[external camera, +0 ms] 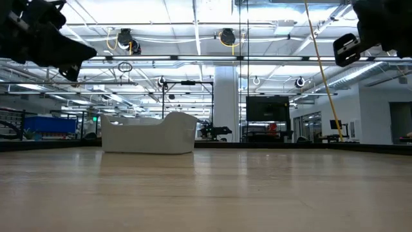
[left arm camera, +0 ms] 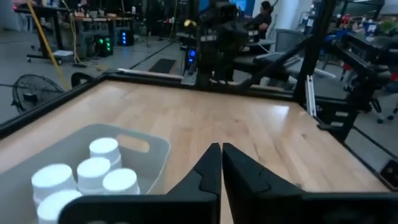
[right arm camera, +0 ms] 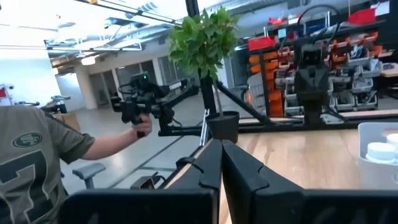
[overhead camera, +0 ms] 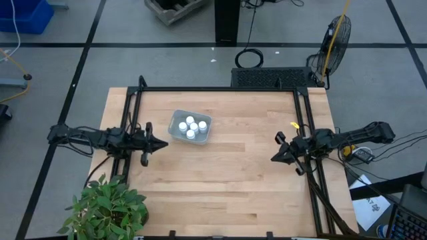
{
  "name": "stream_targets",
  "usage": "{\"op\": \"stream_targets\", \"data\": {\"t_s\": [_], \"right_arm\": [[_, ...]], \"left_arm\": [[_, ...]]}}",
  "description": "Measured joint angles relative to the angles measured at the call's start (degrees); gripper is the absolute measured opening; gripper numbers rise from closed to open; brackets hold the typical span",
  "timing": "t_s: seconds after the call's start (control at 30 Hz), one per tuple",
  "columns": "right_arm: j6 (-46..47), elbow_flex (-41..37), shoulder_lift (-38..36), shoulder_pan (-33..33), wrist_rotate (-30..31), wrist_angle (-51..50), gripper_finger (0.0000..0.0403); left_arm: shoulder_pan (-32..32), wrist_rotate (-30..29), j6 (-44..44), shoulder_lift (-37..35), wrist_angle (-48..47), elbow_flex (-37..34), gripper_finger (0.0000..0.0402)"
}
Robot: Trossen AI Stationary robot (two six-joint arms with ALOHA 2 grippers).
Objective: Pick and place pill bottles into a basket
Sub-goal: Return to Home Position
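The pale grey-blue basket (overhead camera: 190, 127) stands on its flat bottom on the wooden table, left of the middle. Several white pill bottles (overhead camera: 191, 126) stand upright inside it; they also show in the left wrist view (left arm camera: 93, 171). The basket shows in the low view (external camera: 149, 135) and at the edge of the right wrist view (right arm camera: 378, 155). My left gripper (overhead camera: 163, 144) is shut and empty, raised above the table just left of the basket. My right gripper (overhead camera: 275, 158) is shut and empty, raised near the table's right edge.
A black frame (overhead camera: 220, 89) runs around the table's far, left and right sides. A potted plant (overhead camera: 107, 207) stands at the near left corner. A person's arm (right arm camera: 106, 146) holding a hand-held device shows beyond the table in the right wrist view.
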Motion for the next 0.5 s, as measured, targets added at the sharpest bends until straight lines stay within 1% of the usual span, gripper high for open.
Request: {"op": "stream_targets", "data": {"t_s": [0.07, 0.13, 0.23, 0.33, 0.5], "right_arm": [[-0.7, 0.0, -1.0, -0.2, 0.1, -0.1, 0.0004], [-1.0, 0.0, -2.2, -1.1, 0.1, 0.0, 0.0004], [-0.8, 0.0, -4.0, -3.3, 0.1, -0.6, 0.0004], [-0.4, 0.0, -6.2, -5.9, 0.0, -4.2, 0.0004], [0.8, 0.5, -9.5, -10.3, 0.0, -13.0, 0.0004]], "left_arm": [[0.0, 0.3, 0.2, -1.4, -0.4, -1.2, 0.0007], [0.0, 0.9, 1.0, -2.8, -0.9, -1.7, 0.0005], [0.0, 2.3, 2.6, -3.8, -2.0, -1.8, 0.0016], [0.0, 2.3, 3.2, -4.2, -2.4, -1.8, 0.0027], [0.0, 1.4, -3.5, -4.3, -2.9, -1.8, 0.0032]]}}
